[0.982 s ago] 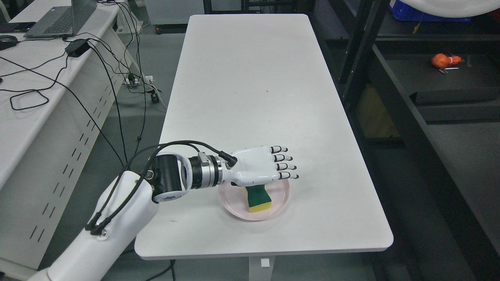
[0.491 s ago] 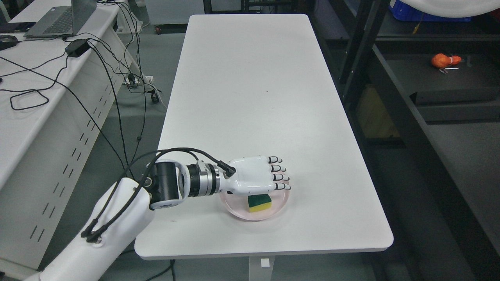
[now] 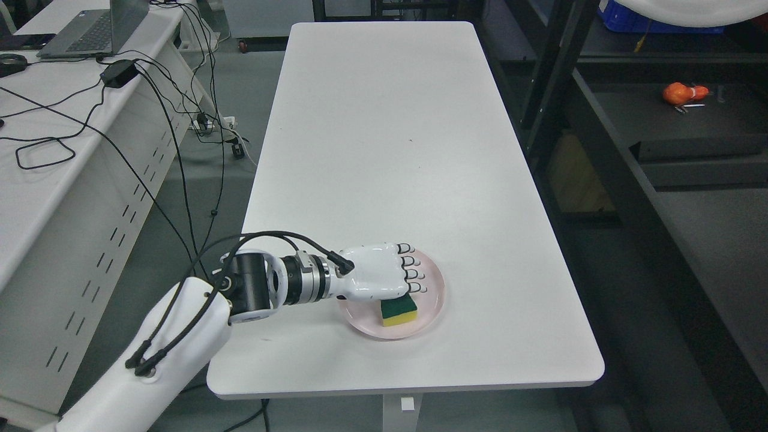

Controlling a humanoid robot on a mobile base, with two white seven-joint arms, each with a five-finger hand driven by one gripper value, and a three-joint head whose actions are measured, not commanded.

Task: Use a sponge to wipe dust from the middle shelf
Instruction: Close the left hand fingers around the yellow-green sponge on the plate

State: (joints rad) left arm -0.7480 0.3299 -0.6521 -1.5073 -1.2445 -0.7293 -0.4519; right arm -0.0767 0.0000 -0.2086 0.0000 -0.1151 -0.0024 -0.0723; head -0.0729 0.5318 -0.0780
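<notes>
The step in hand is judged to be the pick-up: the left hand is seen low in the frame, just left of centre, laid over the sponge, fingers curled down across its far end, though a firm grip cannot be confirmed. The sponge, green on top and yellow beneath, is seen lying in the pink plate near the bottom edge of the white table. A secure clasp and a lift are called for next, then carriage toward the dark shelf at the right of the frame.
</notes>
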